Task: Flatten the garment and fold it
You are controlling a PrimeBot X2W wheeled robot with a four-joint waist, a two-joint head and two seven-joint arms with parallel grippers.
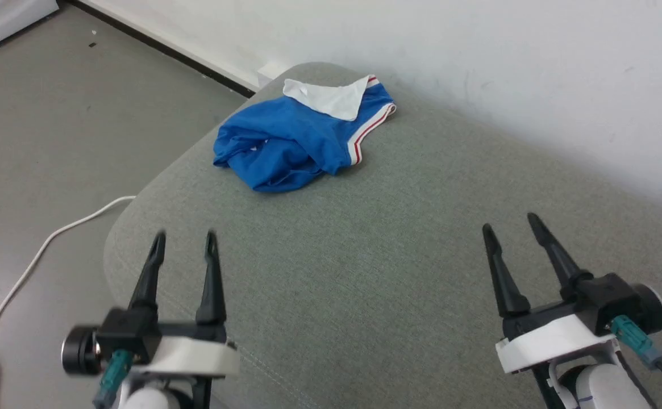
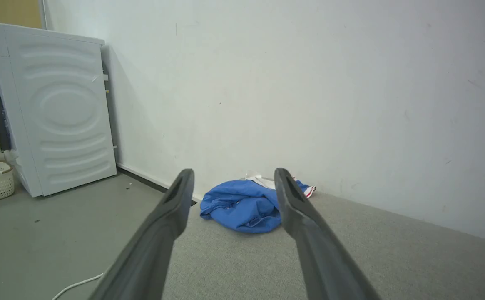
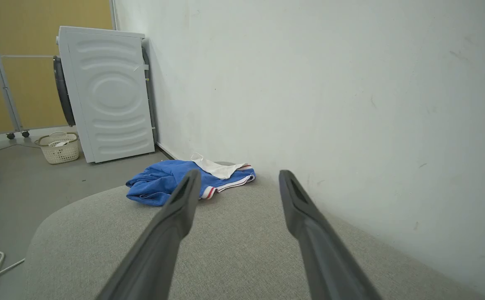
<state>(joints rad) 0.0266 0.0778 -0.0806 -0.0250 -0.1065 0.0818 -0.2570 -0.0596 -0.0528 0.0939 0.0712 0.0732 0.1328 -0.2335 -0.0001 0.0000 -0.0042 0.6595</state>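
Both arms are held low at the near edge of the grey fabric cushion, one at each side, with their dark fingers pointing away toward the far wall. The left claw hangs over the cushion's near left corner with its two fingers spread apart and nothing between them. The right claw sits at the near right, tilted slightly leftward, also spread wide and empty. Neither claw touches the cloth; both are well apart from it.

The garment lies crumpled in a heap at the far left end of the cushion, close to the wall. It is mostly bright blue, bunched into loose folds, with a white panel turned up on its far side and a red-and-white striped band along its right edge. Any lettering is hidden in the folds.

On the floor to the left, a white cable trails past the cushion.
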